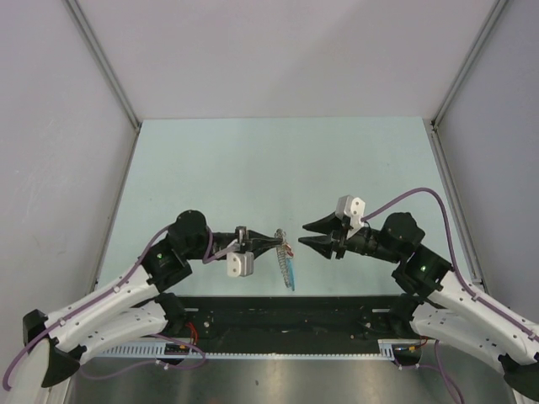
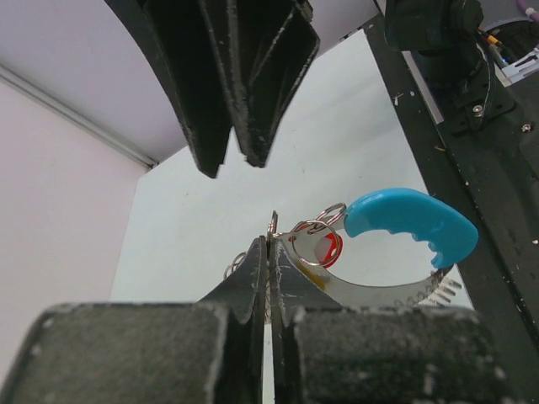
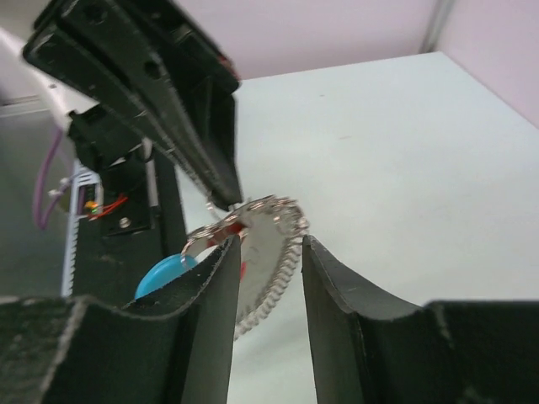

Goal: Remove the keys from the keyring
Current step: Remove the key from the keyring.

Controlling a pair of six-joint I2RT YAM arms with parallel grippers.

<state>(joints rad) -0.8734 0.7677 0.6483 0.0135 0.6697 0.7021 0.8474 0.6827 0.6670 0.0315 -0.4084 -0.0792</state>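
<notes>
My left gripper (image 1: 281,242) is shut on the keyring (image 2: 313,227), pinching a thin wire ring between its fingertips (image 2: 271,244). From the rings a curved silvery piece with a toothed edge (image 2: 379,293) and a bright blue end (image 2: 404,217) hangs above the table. The key shows only as a red head (image 2: 330,250) behind the rings. My right gripper (image 1: 303,234) stands open just right of the bundle. In the right wrist view its gap (image 3: 269,240) frames the toothed piece (image 3: 271,252) ahead of the fingers, with nothing gripped.
The pale green table (image 1: 278,168) runs back to grey walls with metal corner posts (image 1: 101,59). A black rail (image 1: 286,307) and the arm bases lie along the near edge. The two grippers point tip to tip, a short gap apart.
</notes>
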